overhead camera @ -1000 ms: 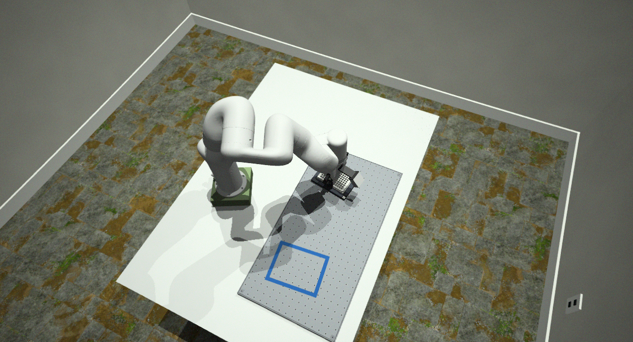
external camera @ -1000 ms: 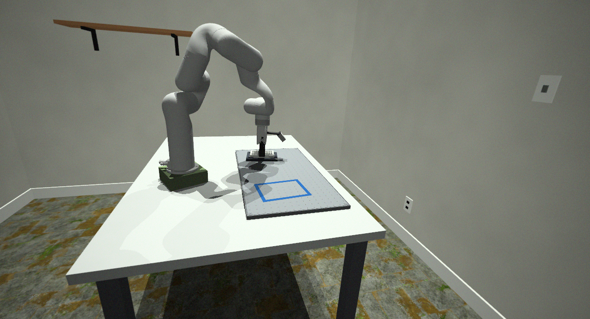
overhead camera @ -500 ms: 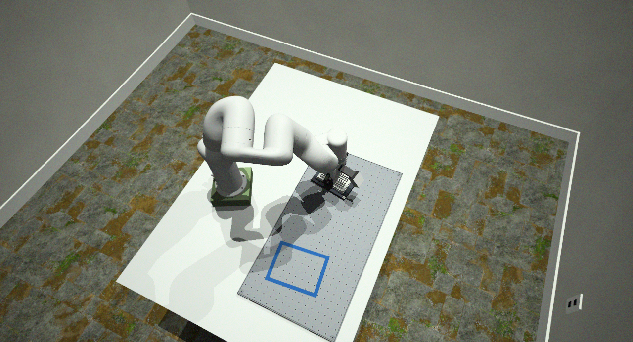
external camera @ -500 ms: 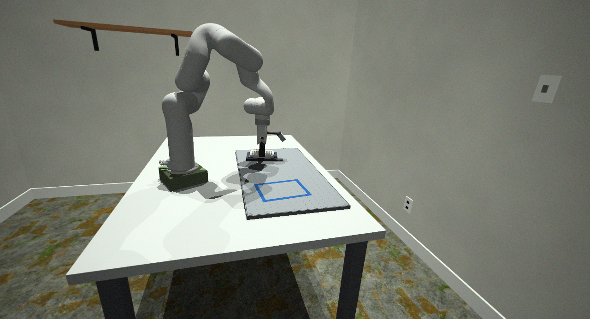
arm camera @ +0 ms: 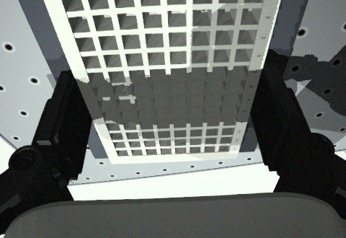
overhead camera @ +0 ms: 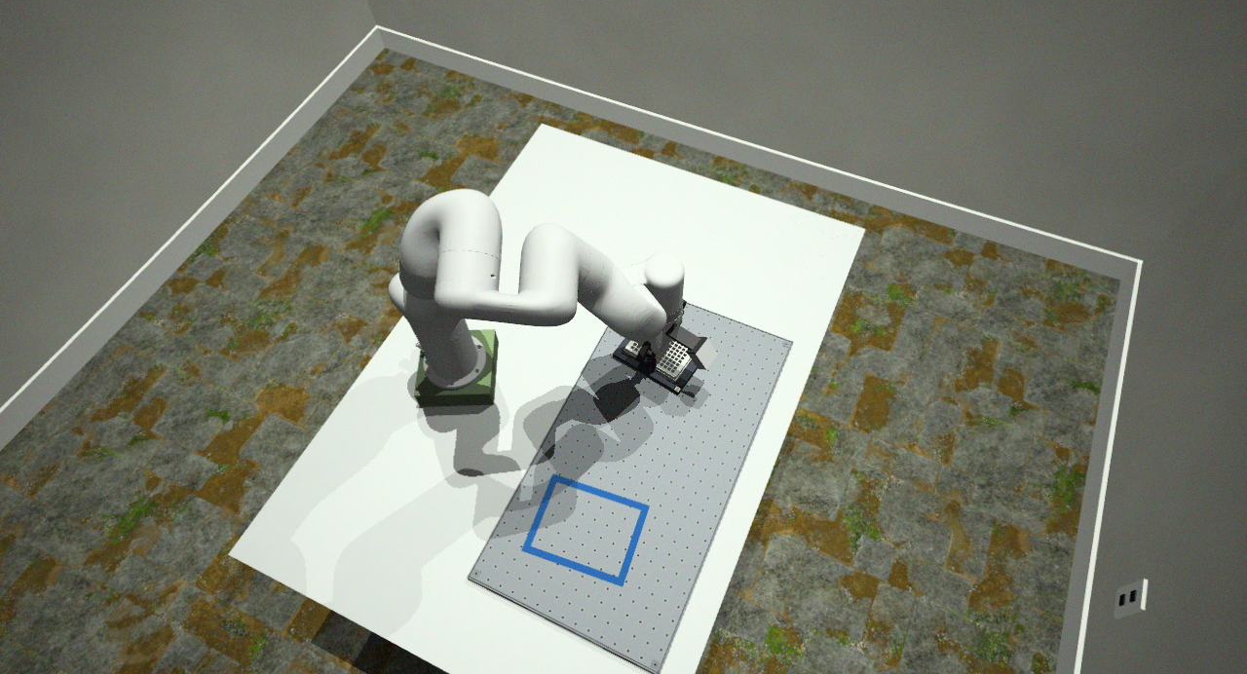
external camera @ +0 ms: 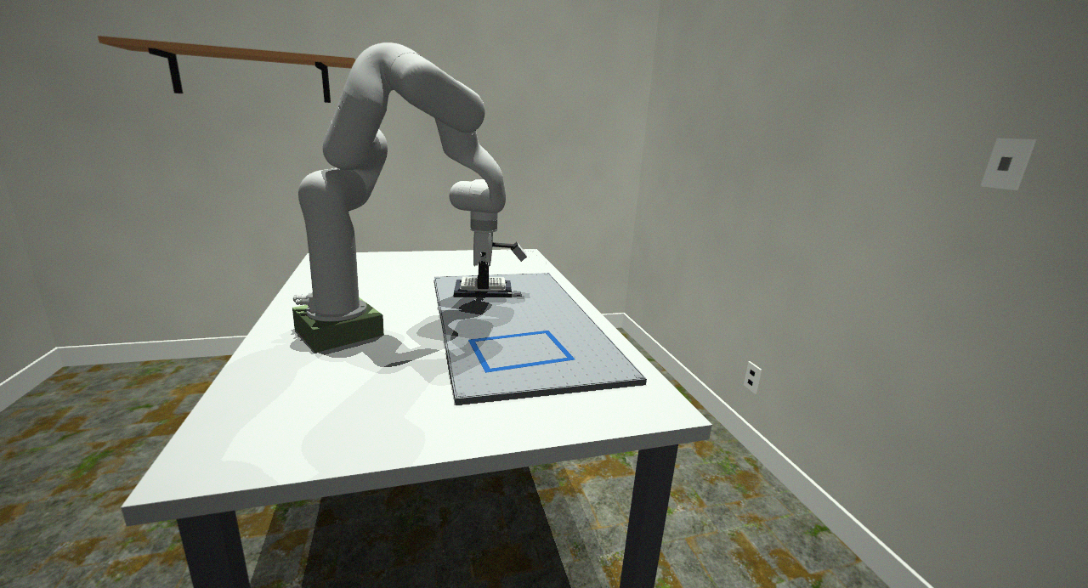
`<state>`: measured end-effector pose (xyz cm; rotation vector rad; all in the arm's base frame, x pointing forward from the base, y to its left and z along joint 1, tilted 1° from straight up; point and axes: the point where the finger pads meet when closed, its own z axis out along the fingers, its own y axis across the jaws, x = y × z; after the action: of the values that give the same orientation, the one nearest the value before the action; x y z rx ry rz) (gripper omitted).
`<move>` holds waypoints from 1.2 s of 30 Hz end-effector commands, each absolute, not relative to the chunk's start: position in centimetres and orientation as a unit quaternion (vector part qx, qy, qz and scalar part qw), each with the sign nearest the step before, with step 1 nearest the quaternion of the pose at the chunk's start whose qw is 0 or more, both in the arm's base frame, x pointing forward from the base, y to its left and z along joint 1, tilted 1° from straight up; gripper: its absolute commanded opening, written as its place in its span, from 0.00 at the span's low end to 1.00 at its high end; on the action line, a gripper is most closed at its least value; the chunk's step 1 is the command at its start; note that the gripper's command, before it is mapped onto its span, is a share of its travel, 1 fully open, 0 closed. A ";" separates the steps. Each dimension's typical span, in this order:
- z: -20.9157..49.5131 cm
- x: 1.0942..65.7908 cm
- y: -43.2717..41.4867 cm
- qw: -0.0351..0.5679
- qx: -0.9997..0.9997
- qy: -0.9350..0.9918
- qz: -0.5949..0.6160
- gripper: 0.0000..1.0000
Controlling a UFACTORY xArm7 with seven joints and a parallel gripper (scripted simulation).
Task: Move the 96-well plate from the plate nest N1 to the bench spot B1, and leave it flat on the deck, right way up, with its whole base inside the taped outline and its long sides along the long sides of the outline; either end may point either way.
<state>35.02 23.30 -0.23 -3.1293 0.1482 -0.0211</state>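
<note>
The white 96-well plate [arm camera: 166, 55] [overhead camera: 660, 361] sits in the dark plate nest at the far end of the grey perforated deck [overhead camera: 627, 469]. It also shows in the top view [overhead camera: 669, 356] and the exterior view [external camera: 482, 282]. My gripper [arm camera: 169, 86] is down over the plate, its black fingers against the two long sides, shut on the plate. The plate lies flat in the nest, right way up. The blue taped outline B1 [overhead camera: 585, 528] lies near the deck's near end and holds nothing; it also shows in the exterior view [external camera: 521, 350].
The arm's green base [overhead camera: 456, 373] stands on the white table left of the deck. A wooden shelf [external camera: 228, 52] hangs on the back wall.
</note>
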 end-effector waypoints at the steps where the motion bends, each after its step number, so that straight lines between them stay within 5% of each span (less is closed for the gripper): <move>1: -0.1 35.1 23.4 0.005 -0.999 0.047 -0.008 0.00; 36: 0.3 35.1 23.4 0.005 -0.999 0.047 -0.008 0.00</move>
<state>35.02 23.30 -0.02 -3.1294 0.1482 -0.0214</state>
